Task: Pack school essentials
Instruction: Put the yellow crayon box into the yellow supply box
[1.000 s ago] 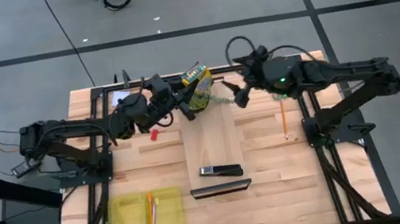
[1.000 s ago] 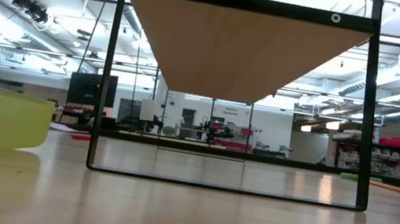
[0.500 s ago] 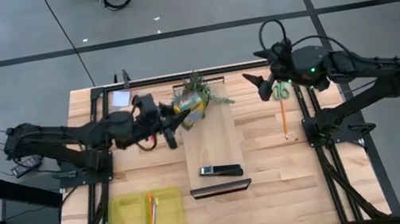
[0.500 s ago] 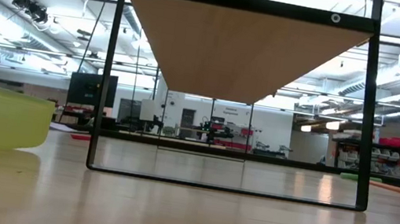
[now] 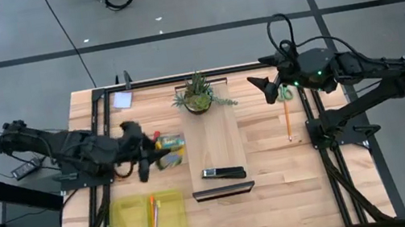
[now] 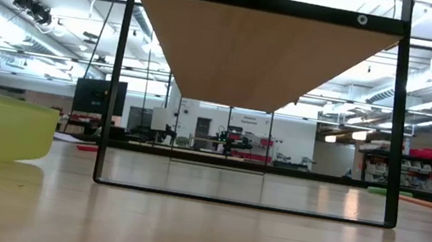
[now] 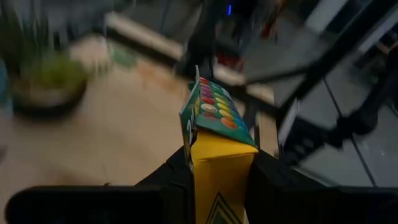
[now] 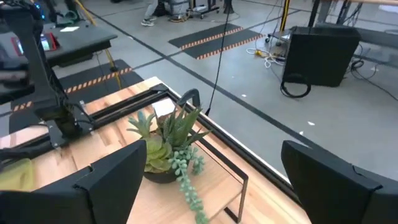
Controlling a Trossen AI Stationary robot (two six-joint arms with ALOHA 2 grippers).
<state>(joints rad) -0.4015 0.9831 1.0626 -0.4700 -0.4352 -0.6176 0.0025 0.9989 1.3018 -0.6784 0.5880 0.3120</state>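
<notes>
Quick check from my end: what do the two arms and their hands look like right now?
Both arms are dark, jointed links with black cables looped over them. The right arm shows a small green light near its wrist. The right hand has two broad, flat black fingers; the left hand has the same dark fingers.

A green potted succulent (image 8: 166, 148) sits near the far edge of the wooden worktop (image 8: 261, 202), framed by the right gripper (image 8: 227, 180) with fingers (image 8: 102, 180) spread wide; a black case (image 8: 320, 53) stands on the floor beyond.
</notes>
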